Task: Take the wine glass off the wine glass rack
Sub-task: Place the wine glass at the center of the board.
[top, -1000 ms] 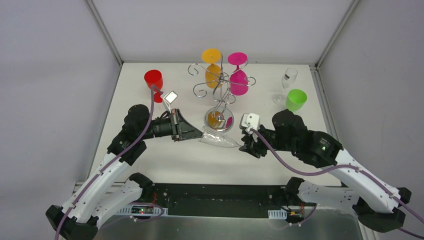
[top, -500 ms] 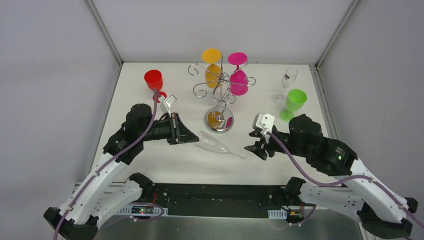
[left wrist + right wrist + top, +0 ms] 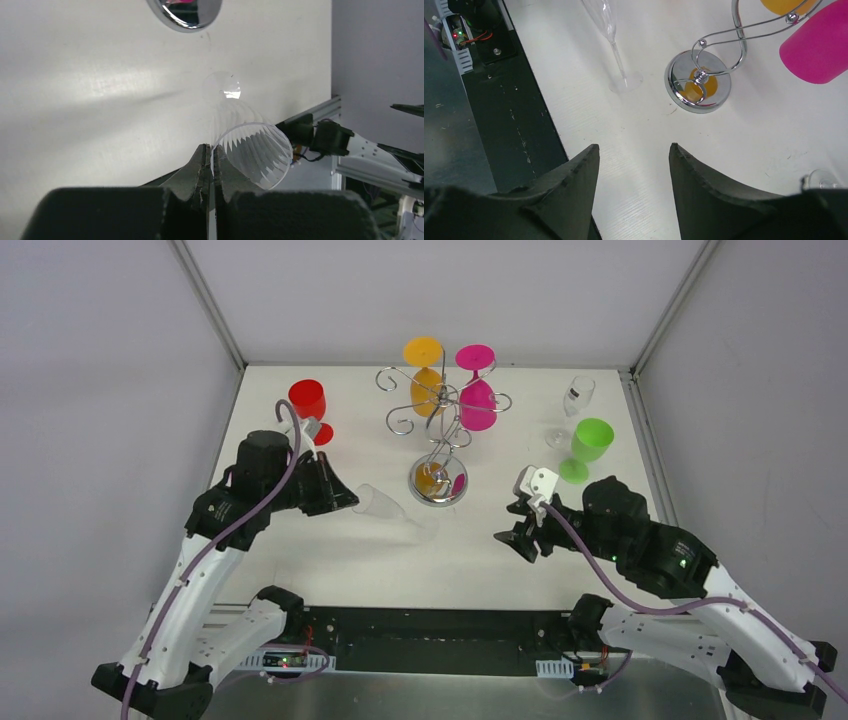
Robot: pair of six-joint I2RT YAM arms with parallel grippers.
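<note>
The wine glass rack (image 3: 440, 410) stands at the table's middle on its chrome base (image 3: 438, 483). An orange glass (image 3: 425, 370) and a pink glass (image 3: 477, 392) hang upside down from it. My left gripper (image 3: 342, 498) is shut on the rim of a clear ribbed wine glass (image 3: 382, 506), off the rack and tilted, foot low to the right near the table. In the left wrist view the jaws (image 3: 211, 150) pinch the rim of the glass (image 3: 255, 150). My right gripper (image 3: 510, 535) is open and empty, right of the glass; its wrist view (image 3: 634, 147) shows the stem (image 3: 616, 50).
A red glass (image 3: 308, 400) stands at the back left, close behind my left arm. A green glass (image 3: 590, 445) and a clear flute (image 3: 577, 400) stand at the back right. The rack base shows in the right wrist view (image 3: 696, 80).
My left gripper has pulled back to the left with the clear glass, lowering its bowl end. My right gripper has drawn away from the glass foot, slightly to the right.
</note>
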